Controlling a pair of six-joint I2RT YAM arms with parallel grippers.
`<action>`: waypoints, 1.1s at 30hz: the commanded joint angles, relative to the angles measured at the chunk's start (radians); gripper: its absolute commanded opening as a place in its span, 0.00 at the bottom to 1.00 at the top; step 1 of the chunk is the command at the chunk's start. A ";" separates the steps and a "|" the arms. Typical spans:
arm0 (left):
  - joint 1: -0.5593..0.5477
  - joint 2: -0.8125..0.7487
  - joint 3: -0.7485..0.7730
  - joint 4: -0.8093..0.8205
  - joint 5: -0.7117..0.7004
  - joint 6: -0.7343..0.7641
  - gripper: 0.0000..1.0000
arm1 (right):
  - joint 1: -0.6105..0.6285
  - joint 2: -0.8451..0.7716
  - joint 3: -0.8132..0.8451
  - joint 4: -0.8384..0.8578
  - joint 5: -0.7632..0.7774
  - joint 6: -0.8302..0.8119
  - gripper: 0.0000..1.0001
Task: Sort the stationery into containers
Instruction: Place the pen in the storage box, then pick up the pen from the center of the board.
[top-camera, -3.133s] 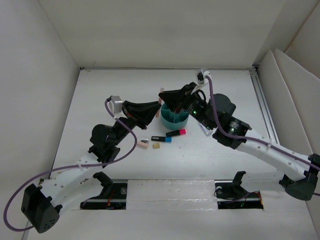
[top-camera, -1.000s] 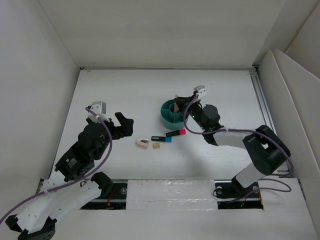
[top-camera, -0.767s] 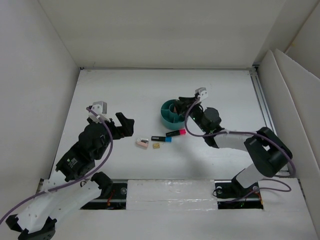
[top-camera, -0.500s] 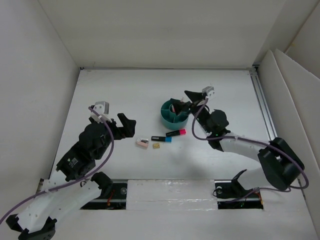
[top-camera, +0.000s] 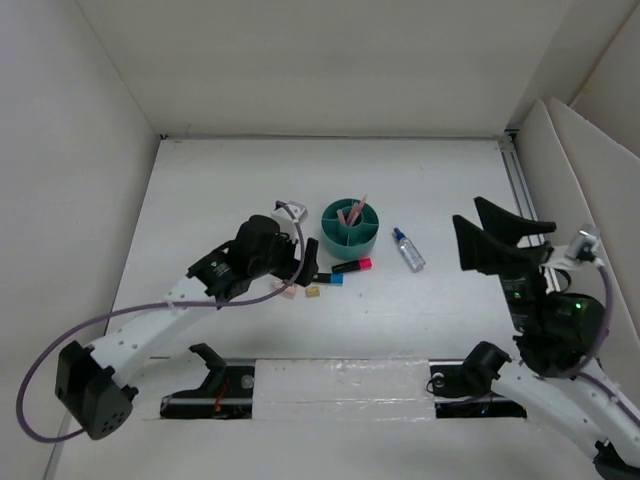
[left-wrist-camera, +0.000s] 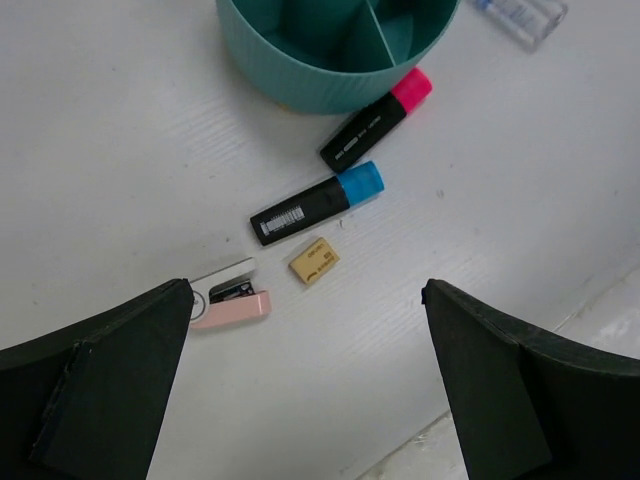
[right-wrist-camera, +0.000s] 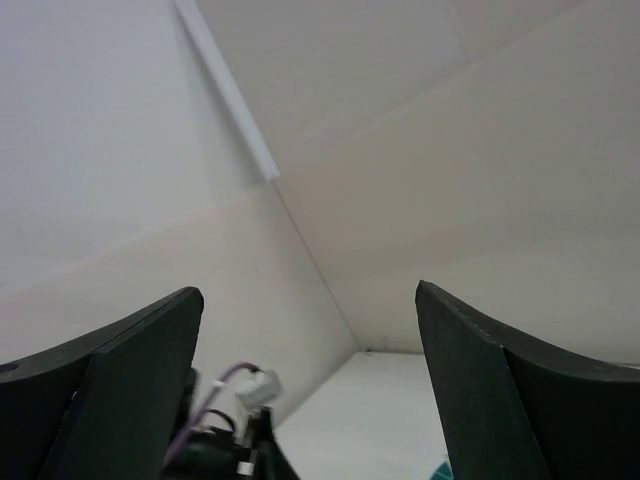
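Left gripper (left-wrist-camera: 308, 300), spread and empty above tan block (left-wrist-camera: 313, 262) near teal organizer (left-wrist-camera: 300, 70): centre on one item, clear of blue-ended marker (left-wrist-camera: 318, 203); right gripper (top-camera: 468, 213) released, well apart.

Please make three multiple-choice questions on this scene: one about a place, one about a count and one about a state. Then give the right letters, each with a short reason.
1. Where does the clear bottle lie, relative to the teal organizer?
A. inside it
B. on the table, to its right
C. on top of its rim

2. How many black markers lie on the table?
A. one
B. two
C. four

3. How is the left gripper now?
A. open and empty
B. shut on a marker
C. shut and empty

Answers:
1 B: bare table shows between the bottle and the organizer.
2 B: only the pink-tipped marker and the blue-tipped marker lie there.
3 A: its fingers stand wide apart with nothing held between them.
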 joint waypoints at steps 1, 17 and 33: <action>-0.003 0.091 0.070 0.051 0.085 0.121 1.00 | 0.012 -0.084 0.055 -0.339 0.017 0.077 0.93; -0.123 0.439 0.110 0.180 -0.014 0.339 0.97 | 0.021 -0.113 0.132 -0.502 -0.151 0.106 0.93; -0.123 0.639 0.131 0.214 -0.005 0.362 0.79 | 0.021 -0.161 0.132 -0.502 -0.189 0.126 0.93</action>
